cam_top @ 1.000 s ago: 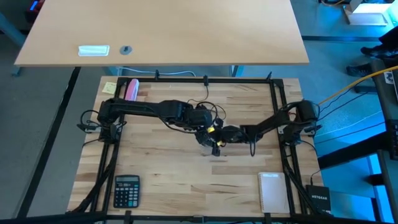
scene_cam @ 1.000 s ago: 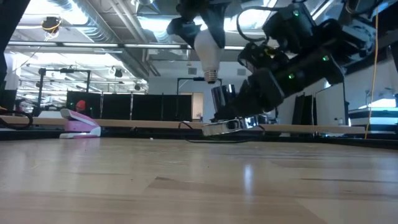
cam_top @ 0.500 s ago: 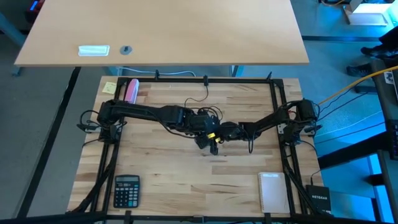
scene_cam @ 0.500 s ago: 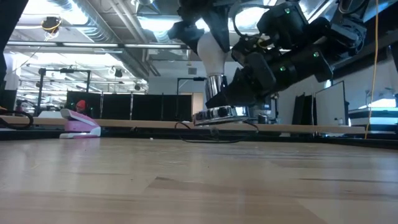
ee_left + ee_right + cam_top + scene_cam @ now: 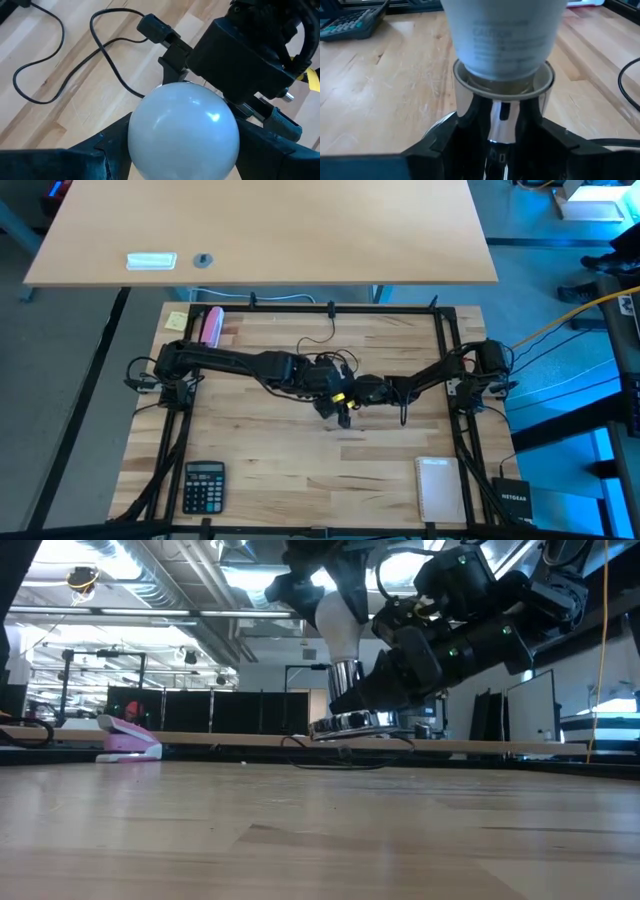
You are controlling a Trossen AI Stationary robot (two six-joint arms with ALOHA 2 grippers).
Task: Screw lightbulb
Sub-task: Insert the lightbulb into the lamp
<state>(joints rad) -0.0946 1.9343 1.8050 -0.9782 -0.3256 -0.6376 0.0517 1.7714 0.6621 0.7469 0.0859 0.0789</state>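
A: Where is the lightbulb (image 5: pixel 338 625)?

B: Above the middle of the desk (image 5: pixel 280 470), base down, its neck sitting in the mouth of the silver socket (image 5: pixel 352 722).

A: Who holds what?

B: The left gripper (image 5: pixel 183 137) is clamped around the bulb's round white top. The right gripper (image 5: pixel 497 131) grips the socket from the side, holding it off the desk.

A: Anything else on the desk?

B: A calculator (image 5: pixel 203 485) near the front left corner, a pink-and-white object (image 5: pixel 210 324) at the back left, and the socket's black cord (image 5: pixel 75 55).
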